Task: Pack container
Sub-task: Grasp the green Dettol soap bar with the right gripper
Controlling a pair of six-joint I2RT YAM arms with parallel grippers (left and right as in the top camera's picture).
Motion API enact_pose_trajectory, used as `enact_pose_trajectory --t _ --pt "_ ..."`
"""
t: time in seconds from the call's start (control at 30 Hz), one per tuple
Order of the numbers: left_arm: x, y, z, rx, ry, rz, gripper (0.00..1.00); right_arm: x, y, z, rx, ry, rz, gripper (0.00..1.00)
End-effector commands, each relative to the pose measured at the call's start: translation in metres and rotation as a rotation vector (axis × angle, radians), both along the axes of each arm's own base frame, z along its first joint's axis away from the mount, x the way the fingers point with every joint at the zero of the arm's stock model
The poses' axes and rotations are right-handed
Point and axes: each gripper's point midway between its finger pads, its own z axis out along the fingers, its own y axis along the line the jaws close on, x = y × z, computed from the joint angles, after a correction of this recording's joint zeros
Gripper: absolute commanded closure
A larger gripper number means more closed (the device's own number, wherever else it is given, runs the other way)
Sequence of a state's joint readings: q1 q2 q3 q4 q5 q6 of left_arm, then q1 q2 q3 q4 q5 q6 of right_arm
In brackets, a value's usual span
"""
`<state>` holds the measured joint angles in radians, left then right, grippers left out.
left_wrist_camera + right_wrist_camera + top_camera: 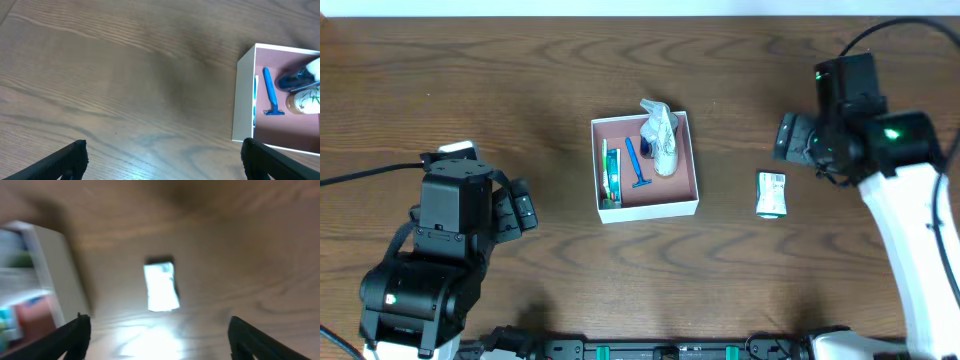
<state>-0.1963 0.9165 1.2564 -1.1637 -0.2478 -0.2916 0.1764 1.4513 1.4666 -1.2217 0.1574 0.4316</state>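
Note:
The container (686, 206), a shallow white-walled box with a dusty-pink bottom, sits at the table's middle. It holds a blue razor (636, 164), a white bottle (662, 140) and a green-and-white item (611, 175). A small white-and-green packet (771, 193) lies on the table right of the box; it shows blurred in the right wrist view (161, 286). My right gripper (157, 340) is open and empty above the table near the packet. My left gripper (162, 160) is open and empty left of the box (244, 95).
The table is dark wood. The left arm's body (450, 240) stands at the front left. The right arm (910, 200) reaches in from the right side. A black rail (670, 350) runs along the front edge.

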Motion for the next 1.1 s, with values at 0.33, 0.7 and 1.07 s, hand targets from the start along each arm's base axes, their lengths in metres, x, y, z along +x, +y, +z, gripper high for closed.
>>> enact_pose_trajectory --t 0.33,0.7,1.07 --pt "0.0 0.004 0.005 0.014 -0.013 0.016 0.02 -0.022 -0.005 -0.154 -0.017 0.338 0.065 0.01" --pt "0.0 0.004 0.005 0.014 -0.013 0.016 0.02 -0.004 0.001 -0.201 0.01 0.344 0.089 0.19" --pt "0.0 0.004 0.005 0.014 -0.013 0.016 0.02 0.002 0.003 -0.207 0.01 0.331 0.094 0.5"
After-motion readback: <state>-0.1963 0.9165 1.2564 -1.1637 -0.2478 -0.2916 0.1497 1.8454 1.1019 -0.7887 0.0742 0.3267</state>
